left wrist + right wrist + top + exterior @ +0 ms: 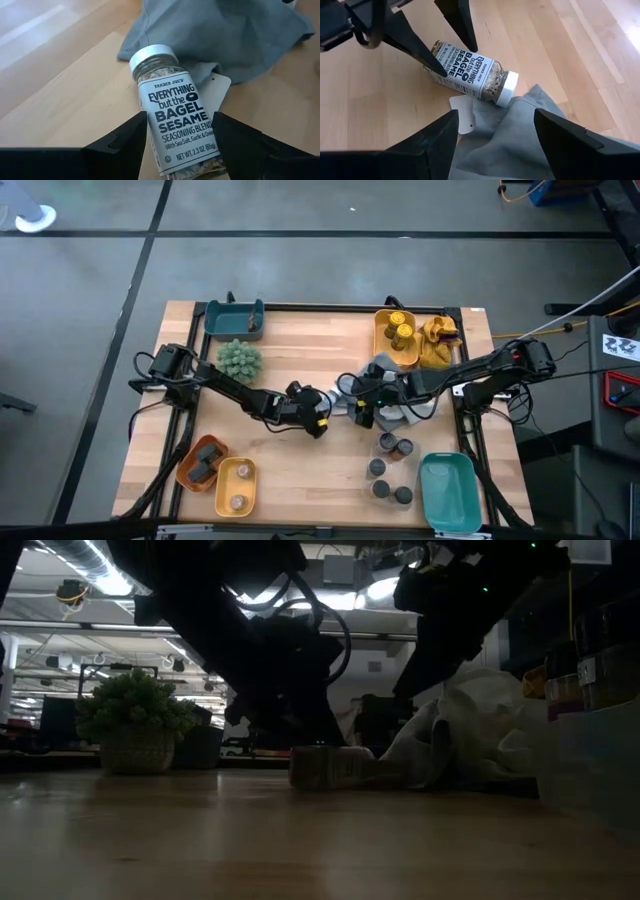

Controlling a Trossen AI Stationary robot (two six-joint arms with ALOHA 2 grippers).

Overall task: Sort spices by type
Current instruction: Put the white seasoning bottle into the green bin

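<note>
Left gripper: near the table's middle, fingers apart, one on either side of the lying jar; from the left wrist view the fingertips came right up to its edges.
Sesame seasoning jar: on its side on the bare wood, white-silver lid toward the grey cloth, its lower half between the left gripper's fingers. The right wrist view showed the same jar with its cap touching the cloth's edge.
Grey cloth: crumpled just right of centre, a small white tag lying at its edge beside the jar.
Right gripper: over the cloth, just beside the left gripper, fingers spread wide and empty.
Orange tray: front left, holding dark grey jars.
Yellow tray, front: touching the orange one, with a jar or two inside.
Teal tray, back: back left edge; contents hard to make out.
Green plant ball: just in front of that teal tray.
Yellow tray, back: back right, holding yellow-lidded jars.
Yellow cloth: bunched just right of that tray.
Loose jars: five or so standing front right, dark-lidded, near the teal tray.
Teal tray, front: front right corner.
</note>
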